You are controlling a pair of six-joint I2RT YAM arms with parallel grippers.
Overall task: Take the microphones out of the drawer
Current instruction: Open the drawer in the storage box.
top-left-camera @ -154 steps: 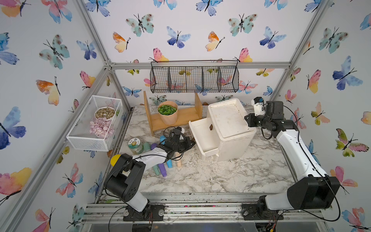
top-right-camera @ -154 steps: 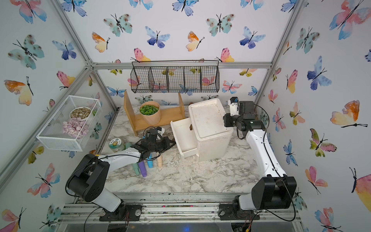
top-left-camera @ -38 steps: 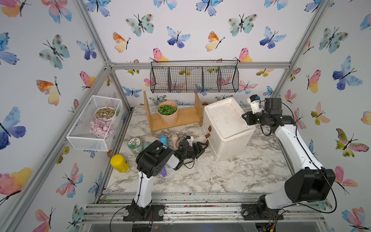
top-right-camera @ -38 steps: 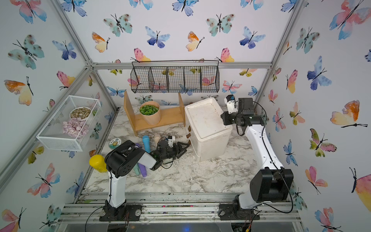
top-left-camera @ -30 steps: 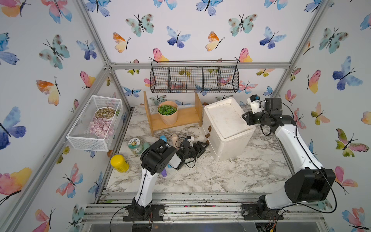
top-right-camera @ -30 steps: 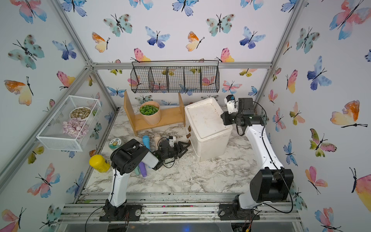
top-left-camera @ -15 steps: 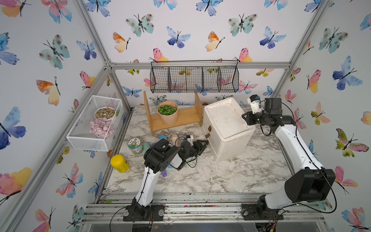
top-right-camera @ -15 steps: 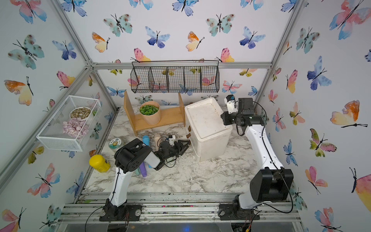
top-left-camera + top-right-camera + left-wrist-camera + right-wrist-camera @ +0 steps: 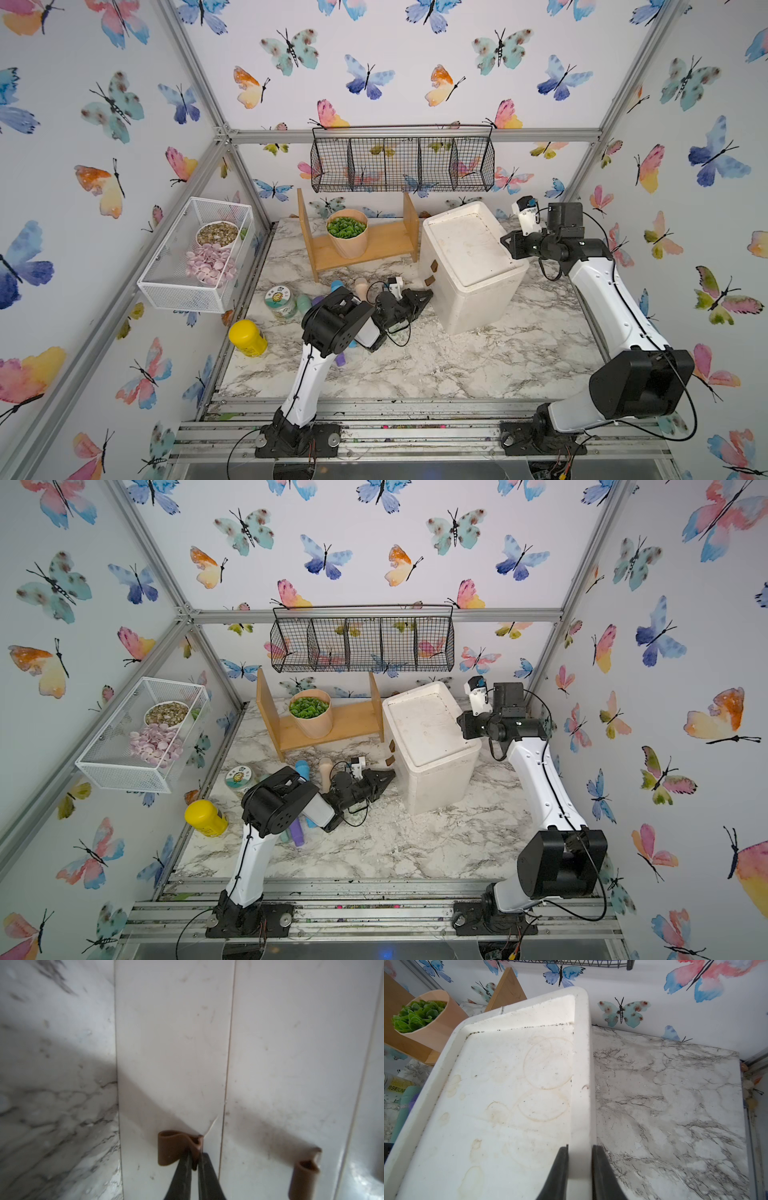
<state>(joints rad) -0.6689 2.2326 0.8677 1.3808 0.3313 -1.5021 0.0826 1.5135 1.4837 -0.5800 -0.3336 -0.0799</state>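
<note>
The white drawer cabinet (image 9: pixel 469 249) (image 9: pixel 424 729) stands at the back right of the marble table with both drawers pushed in. The microphone is hidden. My left gripper (image 9: pixel 427 293) (image 9: pixel 390 774) lies low against the cabinet's front. In the left wrist view it (image 9: pixel 196 1153) is shut on the brown loop handle (image 9: pixel 174 1149) of the drawer nearer the table. The other drawer's handle (image 9: pixel 304 1176) hangs free. My right gripper (image 9: pixel 505 241) (image 9: pixel 579 1149) is shut on the raised rim (image 9: pixel 581 1084) of the cabinet's top.
A wooden shelf (image 9: pixel 374 249) with a potted green plant (image 9: pixel 347 235) stands behind. A jar (image 9: pixel 280 301), a yellow bottle (image 9: pixel 248 337) and several coloured cylinders (image 9: pixel 298 833) lie round the left arm. A black wire basket (image 9: pixel 401 164) and a white mesh basket (image 9: pixel 195 253) hang on the walls.
Five seconds ago a drawer stood open; now both are shut. In the last second the left gripper edged up to the cabinet front and closed on the handle. The right arm stayed put.
</note>
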